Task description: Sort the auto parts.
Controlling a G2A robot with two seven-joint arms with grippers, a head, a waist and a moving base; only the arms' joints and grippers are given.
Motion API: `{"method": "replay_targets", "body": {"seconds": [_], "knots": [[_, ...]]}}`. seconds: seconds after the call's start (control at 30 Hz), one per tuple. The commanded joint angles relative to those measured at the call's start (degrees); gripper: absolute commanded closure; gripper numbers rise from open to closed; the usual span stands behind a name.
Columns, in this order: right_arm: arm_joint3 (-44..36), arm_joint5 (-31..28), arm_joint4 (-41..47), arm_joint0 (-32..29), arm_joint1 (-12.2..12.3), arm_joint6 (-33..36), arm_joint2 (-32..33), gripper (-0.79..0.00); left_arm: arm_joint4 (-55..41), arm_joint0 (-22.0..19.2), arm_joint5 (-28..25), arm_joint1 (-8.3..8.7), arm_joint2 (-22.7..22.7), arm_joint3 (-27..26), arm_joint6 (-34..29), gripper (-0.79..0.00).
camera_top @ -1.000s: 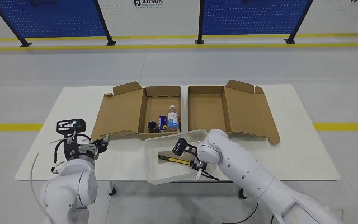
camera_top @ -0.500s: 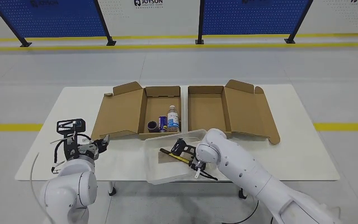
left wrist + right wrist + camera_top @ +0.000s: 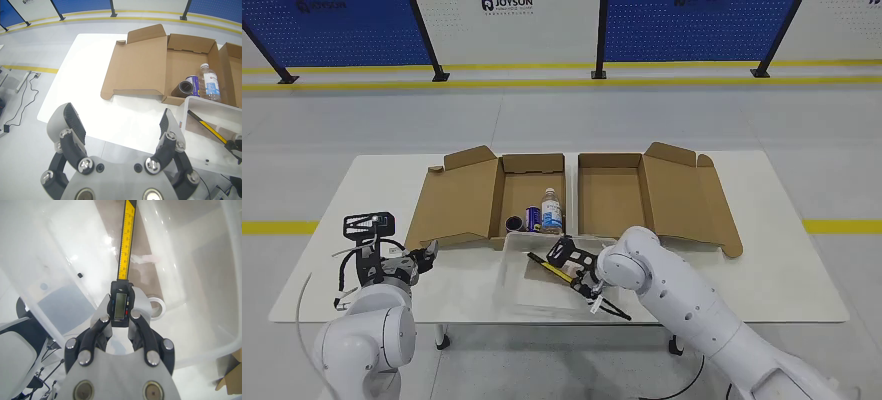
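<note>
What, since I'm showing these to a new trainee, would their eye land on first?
The yellow-scaled digital caliper clamped in the right gripper, above the clear plastic bin at the table's near edge. Behind it, an open cardboard box holds a water bottle, a can and a dark tube, beside a second box, empty.

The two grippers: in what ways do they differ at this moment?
The left gripper is open and holds nothing; the right gripper is shut on the yellow caliper. The left gripper hangs near the table edge; the right gripper is over the clear bin. Both share one build, grey with black links.
</note>
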Motion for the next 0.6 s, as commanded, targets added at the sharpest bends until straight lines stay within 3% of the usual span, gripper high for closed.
{"method": "replay_targets", "body": {"seconds": [0.0, 0.3, 0.5, 0.53, 0.57], "knots": [[-3.0, 0.1, 0.1, -1.4, 0.8, -0.1, 2.0, 0.0, 0.0, 0.0, 0.0, 0.0, 0.0, 0.0, 0.0, -0.785], [-13.5, 0.9, -0.5, -8.4, 3.8, 1.5, 9.7, 0.0, 0.0, 0.0, 0.0, 0.0, 0.0, 0.0, 0.0, -0.785], [-14.3, 0.0, -0.8, -9.9, 4.5, 1.5, 11.2, 0.0, 0.0, 0.0, 0.0, 0.0, 0.0, 0.0, 0.0, -0.785], [-14.1, -0.2, -0.8, -9.7, 4.5, 1.3, 11.0, -0.015, 0.0, 0.0, 0.0, 0.0, 0.0, 0.0, 0.0, -0.785], [-13.7, -0.4, -0.6, -9.6, 4.4, 1.2, 10.7, -0.145, 0.0, 0.0, 0.0, 0.0, 0.0, 0.0, 0.0, -0.785]]}}
